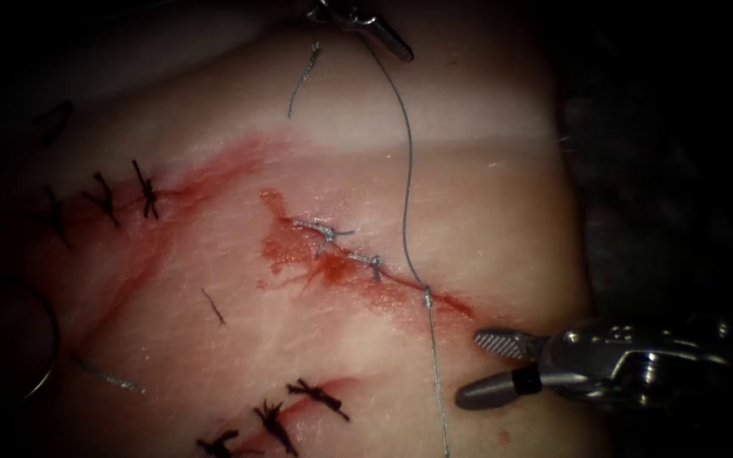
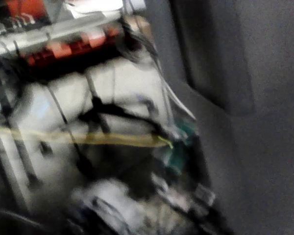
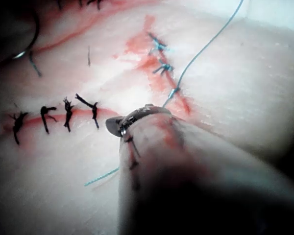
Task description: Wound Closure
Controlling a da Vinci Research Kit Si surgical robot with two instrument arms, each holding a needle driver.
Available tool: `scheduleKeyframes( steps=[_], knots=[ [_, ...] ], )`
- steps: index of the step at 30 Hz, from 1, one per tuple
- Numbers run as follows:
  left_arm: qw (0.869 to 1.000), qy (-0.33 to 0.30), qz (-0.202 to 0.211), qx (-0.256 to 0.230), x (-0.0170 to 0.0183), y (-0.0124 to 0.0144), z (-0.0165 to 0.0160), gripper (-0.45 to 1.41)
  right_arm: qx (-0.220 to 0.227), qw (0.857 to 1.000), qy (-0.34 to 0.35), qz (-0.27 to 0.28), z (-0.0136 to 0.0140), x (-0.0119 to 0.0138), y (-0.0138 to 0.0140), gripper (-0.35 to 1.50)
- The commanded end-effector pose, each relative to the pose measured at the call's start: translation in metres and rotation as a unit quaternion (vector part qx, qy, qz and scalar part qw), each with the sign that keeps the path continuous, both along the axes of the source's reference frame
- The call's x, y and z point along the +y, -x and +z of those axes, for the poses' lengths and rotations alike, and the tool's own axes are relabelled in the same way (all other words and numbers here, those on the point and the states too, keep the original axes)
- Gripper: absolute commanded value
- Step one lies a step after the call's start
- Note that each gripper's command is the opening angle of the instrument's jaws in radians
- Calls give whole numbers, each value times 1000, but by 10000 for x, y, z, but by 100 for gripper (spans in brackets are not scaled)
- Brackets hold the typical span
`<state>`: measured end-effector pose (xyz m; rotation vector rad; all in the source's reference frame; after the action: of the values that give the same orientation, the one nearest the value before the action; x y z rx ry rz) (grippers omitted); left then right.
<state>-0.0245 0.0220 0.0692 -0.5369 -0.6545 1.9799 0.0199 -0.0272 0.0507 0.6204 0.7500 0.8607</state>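
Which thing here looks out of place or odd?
A loose cut end of thread lies on the tissue above the cut, attached to nothing. The needle lies free at far left. The left end effector does not hold the thread; the right end effector is open, holding nothing.

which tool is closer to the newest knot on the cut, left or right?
Right. The right tool sits open just below and right of the knot, holding nothing. The left tool is far up at the top edge, not holding the thread that runs down to it.
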Motion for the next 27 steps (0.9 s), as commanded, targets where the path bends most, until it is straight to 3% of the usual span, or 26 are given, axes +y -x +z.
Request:
scheduleKeyframes(
  steps=[1, 2, 3, 4, 5, 7, 8, 10, 13, 14, 18, 20, 25, 27],
  knots=[
    [1000, -5, -3, 2, 2, 4, 6, 101, 0, 1000, -3, 1, 5, -5, -8, 108],
    [995, -72, -69, 14, -1, 0, 6, 101, -2, 1000, -10, 7, 7, -8, -8, 103],
    [982, -148, -115, 14, -9, -8, 11, 94, -5, 1000, -16, 13, 13, -14, -6, 98],
    [982, -148, -115, 14, -9, -8, 11, 94, -5, 1000, -16, 13, 13, -14, -6, 98],
    [971, -193, -140, 19, -14, -13, 16, 84, -6, 1000, -19, 16, 16, -16, -6, 98],
    [965, -218, -144, 23, -23, -16, 28, 84, -10, 999, -30, 25, 20, -21, -4, 89],
    [959, -232, -163, 10, -31, -20, 44, 84, -24, 998, -51, 41, 25, -26, -4, 59],
    [959, -219, -180, -14, -35, -23, 58, 84, -44, 996, -64, 51, 30, -32, -7, 68],
    [957, -212, -195, -34, -34, -25, 67, 84, -67, 993, -79, 63, 33, -36, -9, 66],
    [951, -220, -209, -49, -31, -29, 73, 84, -99, 988, -88, 73, 37, -42, -15, 68],
    [951, -224, -210, -47, -28, -32, 74, 86, -117, 983, -109, 92, 39, -51, -22, 61],
    [949, -230, -210, -40, -28, -32, 74, 86, -122, 979, -135, 95, 39, -58, -28, 22],
    [950, -226, -211, -40, -26, -31, 74, 86, -126, 975, -150, 100, 39, -64, -40, 0],
    [946, -231, -225, -36, -22, -31, 75, 86, -127, 975, -152, 99, 39, -64, -44, -25]
  ],
)
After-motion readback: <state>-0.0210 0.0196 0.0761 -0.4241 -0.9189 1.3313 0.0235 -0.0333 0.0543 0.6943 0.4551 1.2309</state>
